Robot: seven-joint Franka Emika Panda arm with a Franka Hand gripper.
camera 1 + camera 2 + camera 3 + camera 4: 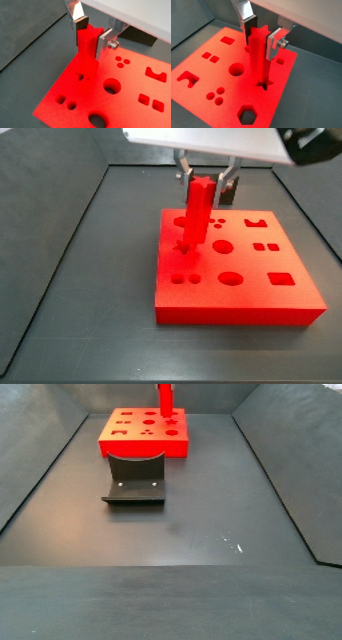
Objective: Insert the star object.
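Matt red plastic, bare metal, dull dark surface

The star object (256, 57) and the holed block (254, 293) looked like smooth, matt red plastic. Above the block, the claw (259, 31) showed brushed silver metal fingers (274, 44) with dark pads. The surface (174, 534) was dull dark grey, faintly scuffed; the fixture (135, 482) looked matt black.

The end effector (261, 34) grips the upright star object (257, 59) over the block (211, 75).

Four cameras, one red block

We look down close past the gripper (91, 34) in both wrist views; both side views share the block (234, 278), one near, one far (143, 436).
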